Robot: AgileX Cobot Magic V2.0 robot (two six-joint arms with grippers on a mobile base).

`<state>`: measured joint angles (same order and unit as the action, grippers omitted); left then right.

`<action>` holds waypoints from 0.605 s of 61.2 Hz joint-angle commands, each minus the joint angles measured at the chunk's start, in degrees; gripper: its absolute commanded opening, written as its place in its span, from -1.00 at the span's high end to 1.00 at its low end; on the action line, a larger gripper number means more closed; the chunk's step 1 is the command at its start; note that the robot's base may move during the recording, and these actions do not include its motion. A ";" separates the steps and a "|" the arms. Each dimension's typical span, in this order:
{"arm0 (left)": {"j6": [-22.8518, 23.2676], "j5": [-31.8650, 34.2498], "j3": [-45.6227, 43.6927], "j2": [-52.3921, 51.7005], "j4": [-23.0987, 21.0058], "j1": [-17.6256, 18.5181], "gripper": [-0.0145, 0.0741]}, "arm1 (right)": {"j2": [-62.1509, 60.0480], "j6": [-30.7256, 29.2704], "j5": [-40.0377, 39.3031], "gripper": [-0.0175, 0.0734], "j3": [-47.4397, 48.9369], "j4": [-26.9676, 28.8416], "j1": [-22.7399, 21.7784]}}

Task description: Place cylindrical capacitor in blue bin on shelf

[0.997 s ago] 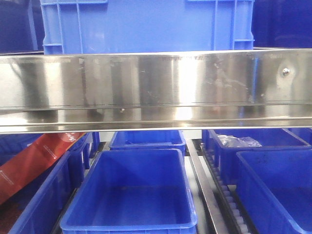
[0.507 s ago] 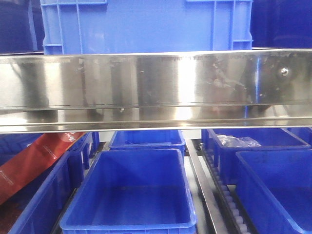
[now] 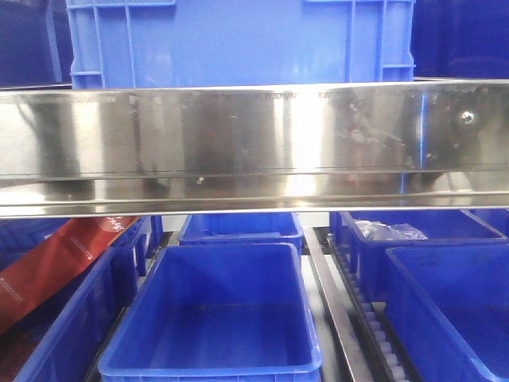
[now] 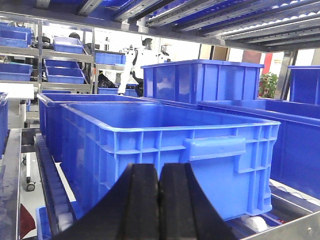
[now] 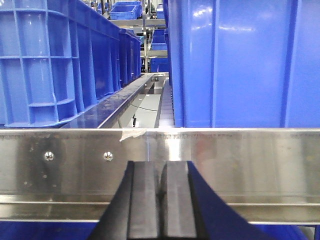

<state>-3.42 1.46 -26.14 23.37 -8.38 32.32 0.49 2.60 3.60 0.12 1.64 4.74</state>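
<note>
Behind the shiny steel shelf rail (image 3: 254, 143), blue plastic bins (image 3: 215, 318) are sitting empty; both black grippers (image 4: 159, 200) (image 5: 161, 200) are pressing closed, no capacitor showing, placement seemingly pending.

Shelf (image 3: 254, 147): broad steel front rail bars the upper level, a blue crate (image 3: 238, 40) standing behind it. Below the rail, open-topped blue bin (image 3: 215, 310) lies unobstructed; neighbouring bins (image 3: 445, 294) and roller track (image 3: 374, 326) flank it closely.
</note>
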 commanded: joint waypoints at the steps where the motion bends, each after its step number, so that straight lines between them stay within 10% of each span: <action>1: -0.04 0.53 -0.07 -0.20 -0.34 -0.09 0.92 | -0.49 -0.23 -1.21 0.98 -0.12 -0.08 -0.36; 18: -0.04 -3.31 1.17 -2.17 1.38 -2.06 0.92 | -0.49 -0.23 -1.21 0.98 -0.12 -0.08 -0.36; 37: 7.81 -3.16 14.97 -13.38 11.70 -18.65 0.92 | -0.49 -0.23 -1.21 0.98 -0.12 -0.08 -0.36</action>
<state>0.77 -2.53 -14.55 13.10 0.00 17.09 0.49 2.60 3.50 0.12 1.64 4.74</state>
